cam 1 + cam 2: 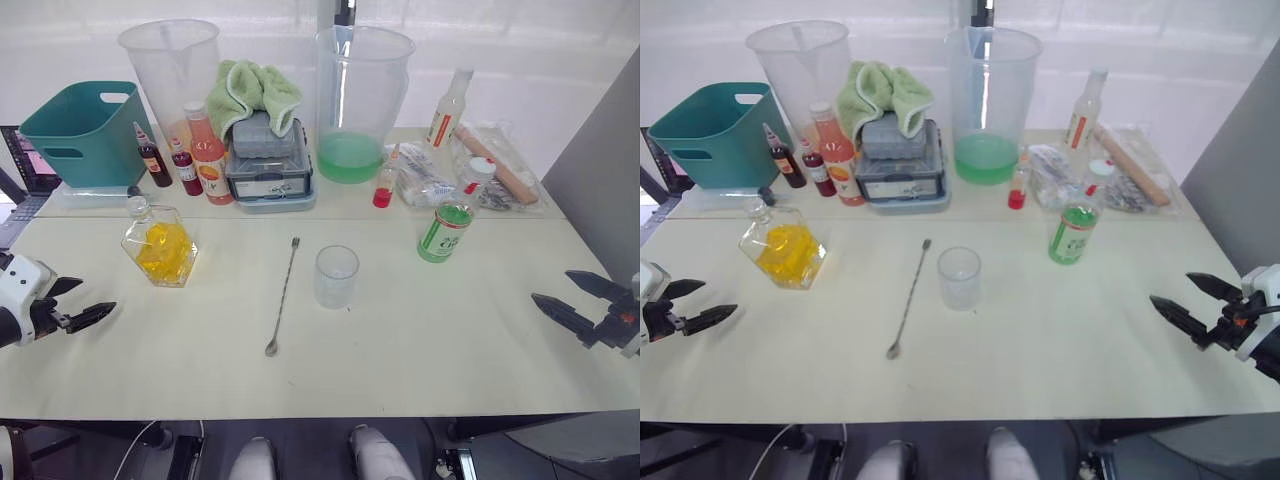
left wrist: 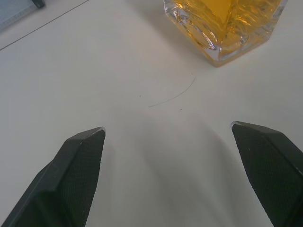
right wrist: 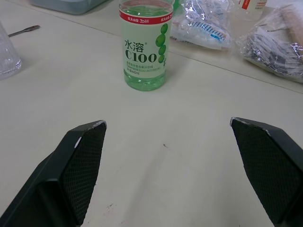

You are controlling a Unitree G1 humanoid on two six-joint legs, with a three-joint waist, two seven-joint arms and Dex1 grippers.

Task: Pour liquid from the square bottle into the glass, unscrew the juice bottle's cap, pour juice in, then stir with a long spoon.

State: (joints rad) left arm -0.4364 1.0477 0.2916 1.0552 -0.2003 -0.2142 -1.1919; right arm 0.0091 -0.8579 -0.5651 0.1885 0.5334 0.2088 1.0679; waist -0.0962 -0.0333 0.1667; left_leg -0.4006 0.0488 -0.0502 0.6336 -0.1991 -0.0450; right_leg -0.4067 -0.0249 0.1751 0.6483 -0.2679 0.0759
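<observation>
The square bottle (image 1: 160,250) with yellow liquid stands upright on the table's left side. A small clear glass (image 1: 336,276) sits mid-table, and the long spoon (image 1: 283,294) lies flat just to its left. Right of the glass stands the juice bottle (image 1: 445,224) of green liquid, its white cap (image 1: 481,167) on. My left gripper (image 1: 77,303) hovers open near the left edge, short of the square bottle (image 2: 222,26). At the right edge my right gripper (image 1: 573,298) is open and empty, with the juice bottle (image 3: 144,45) ahead of it.
Along the back stand a teal bin (image 1: 82,130), two big clear pitchers (image 1: 172,75), one with green liquid (image 1: 361,100), small dark red bottles (image 1: 186,167), an orange-pink bottle (image 1: 208,155), a grey box (image 1: 268,165) under a green cloth (image 1: 255,90), and plastic bags (image 1: 470,170).
</observation>
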